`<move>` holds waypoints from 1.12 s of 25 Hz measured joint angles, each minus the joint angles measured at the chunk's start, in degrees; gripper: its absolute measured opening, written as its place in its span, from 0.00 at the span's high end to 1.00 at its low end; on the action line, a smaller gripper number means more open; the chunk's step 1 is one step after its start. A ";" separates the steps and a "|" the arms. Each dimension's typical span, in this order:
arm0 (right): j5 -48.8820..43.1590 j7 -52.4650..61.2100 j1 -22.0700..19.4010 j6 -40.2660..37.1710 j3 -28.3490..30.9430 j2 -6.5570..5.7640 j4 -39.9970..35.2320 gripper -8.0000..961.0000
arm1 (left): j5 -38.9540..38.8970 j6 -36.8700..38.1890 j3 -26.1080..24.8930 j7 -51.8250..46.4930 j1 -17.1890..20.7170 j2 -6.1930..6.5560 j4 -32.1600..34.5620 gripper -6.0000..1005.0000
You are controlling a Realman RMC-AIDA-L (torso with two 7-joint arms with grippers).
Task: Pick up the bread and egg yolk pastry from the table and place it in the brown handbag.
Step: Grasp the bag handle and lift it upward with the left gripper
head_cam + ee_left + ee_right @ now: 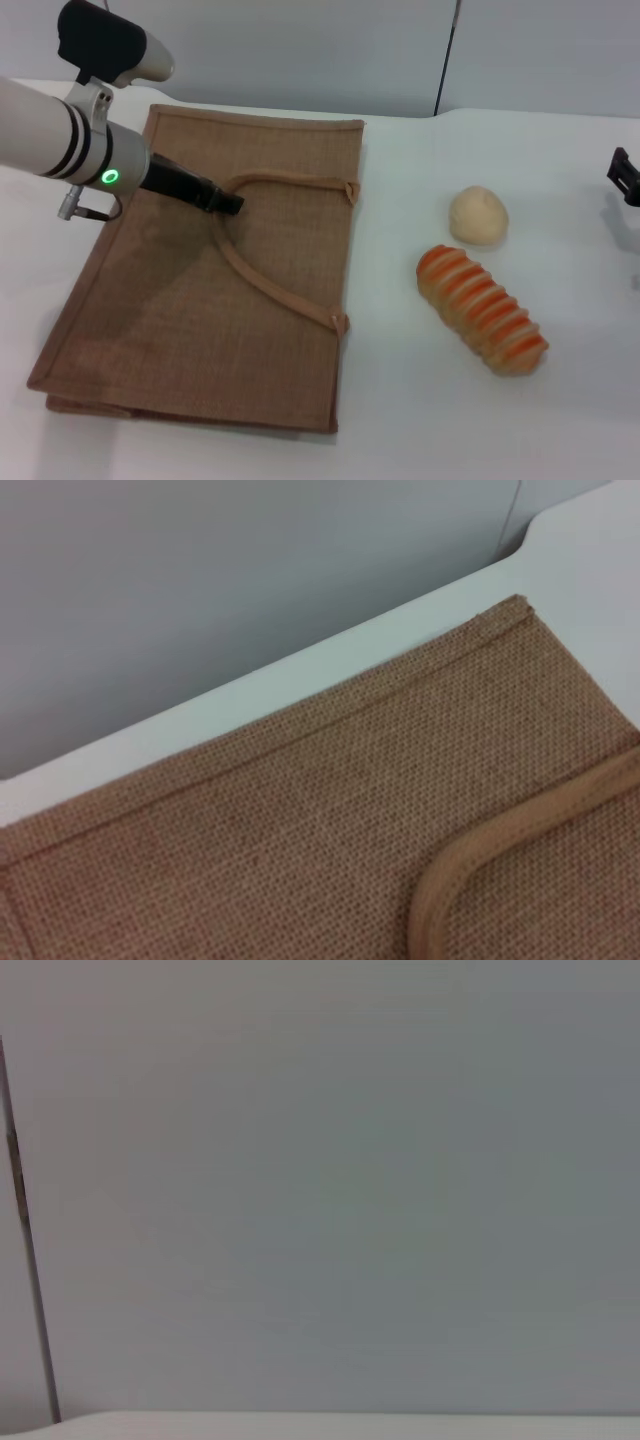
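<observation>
The brown handbag (210, 290) lies flat on the white table at the left, its looped handle (270, 285) on top. My left gripper (226, 203) is low over the bag, its tip at the upper bend of the handle. The left wrist view shows the bag's weave (280, 820) and a bend of the handle (500, 845). The egg yolk pastry (478, 214), a pale round ball, sits right of the bag. The bread (483, 309), a striped orange ridged loaf, lies just in front of it. My right gripper (624, 178) is at the right edge, away from both foods.
A grey wall (300, 50) with a dark vertical seam (446, 55) stands behind the table. The table's far edge (250, 695) runs just behind the bag. The right wrist view shows only the wall (330, 1190) and a strip of table.
</observation>
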 joint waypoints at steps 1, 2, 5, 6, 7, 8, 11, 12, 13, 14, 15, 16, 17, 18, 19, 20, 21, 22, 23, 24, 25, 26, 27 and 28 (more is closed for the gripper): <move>0.00 0.00 0.01 0.00 0.00 0.03 0.01 0.18 | 0.00 0.22 0.00 -0.01 -0.01 -0.02 -0.05 0.47; 0.00 0.00 0.06 0.00 0.00 0.04 0.01 0.18 | 0.00 0.36 0.01 -0.01 -0.07 -0.02 -0.25 0.47; 0.00 0.04 0.20 -0.05 0.00 0.06 0.03 0.18 | 0.00 0.51 0.04 0.04 -0.48 0.00 -1.17 0.47; 0.00 0.05 0.24 -0.06 0.00 0.06 0.05 0.18 | 0.00 0.54 0.06 0.08 -0.63 0.03 -1.41 0.47; 0.00 0.06 0.29 -0.06 0.00 0.06 0.07 0.18 | 0.00 0.67 0.09 0.11 -0.65 0.06 -1.58 0.47; 0.00 0.07 0.34 -0.07 0.00 0.06 0.09 0.18 | 0.00 0.82 0.11 0.13 -0.70 0.09 -1.83 0.48; 0.00 0.08 0.45 -0.08 0.00 0.05 0.10 0.18 | 0.00 1.30 0.06 0.15 -1.10 0.22 -3.04 0.48; 0.00 0.08 0.47 -0.08 0.00 0.05 0.10 0.18 | 0.00 1.44 0.07 0.16 -1.29 0.28 -3.39 0.49; 0.00 0.09 0.47 -0.08 0.00 0.05 0.10 0.18 | 0.00 1.63 0.09 0.17 -1.45 0.35 -3.73 0.50; 0.00 0.09 0.48 -0.08 0.00 0.05 0.10 0.18 | 0.00 1.91 0.16 0.18 -1.68 0.39 -4.15 0.52; 0.00 0.09 0.48 -0.08 0.00 0.05 0.10 0.18 | 0.00 2.13 0.27 0.18 -1.85 0.40 -4.51 0.53; 0.00 0.09 0.49 -0.09 0.00 0.05 0.10 0.18 | 0.00 2.35 0.37 0.18 -2.01 0.41 -4.86 0.54; 0.00 0.09 0.51 -0.09 0.00 0.05 0.10 0.18 | 0.02 2.51 0.43 0.19 -2.12 0.41 -5.14 0.55; 0.00 0.09 0.54 -0.09 0.00 0.05 0.10 0.18 | 0.24 2.62 0.47 0.20 -2.21 0.41 -5.28 0.57; 0.00 0.09 0.55 -0.09 0.00 0.05 0.10 0.18 | 0.44 2.69 0.48 0.20 -2.28 0.38 -5.36 0.59; 0.00 0.09 0.56 -0.09 0.00 0.05 0.10 0.18 | 0.84 2.78 0.49 0.21 -2.33 0.27 -5.36 0.62; 0.00 0.09 0.56 -0.09 0.00 0.05 0.10 0.18 | 1.08 2.86 0.51 0.21 -2.40 0.15 -5.37 0.64; 0.00 0.09 0.57 -0.10 0.00 0.05 0.10 0.18 | 1.27 2.94 0.53 0.21 -2.52 0.06 -5.41 0.66; 0.00 0.09 0.57 -0.11 0.00 0.05 0.10 0.18 | 1.35 3.01 0.55 0.22 -2.64 0.03 -5.52 0.68; 0.00 0.09 0.58 -0.14 0.00 0.05 0.10 0.18 | 1.45 3.09 0.58 0.25 -2.80 0.01 -5.65 0.70; 0.00 0.09 0.60 -0.15 -0.01 0.05 0.10 0.18 | 1.58 3.15 0.60 0.27 -2.90 -0.01 -5.74 0.72; 0.00 0.09 0.62 -0.16 0.00 0.05 0.10 0.18 | 1.82 3.29 0.60 0.28 -2.95 -0.10 -5.77 0.73; 0.00 0.09 0.63 -0.17 -0.02 0.05 0.10 0.18 | 2.16 3.49 0.60 0.29 -3.00 -0.27 -5.79 0.74; 0.00 0.09 0.64 -0.21 -0.06 0.05 0.10 0.18 | 2.47 3.68 0.60 0.29 -3.00 -0.43 -5.78 0.75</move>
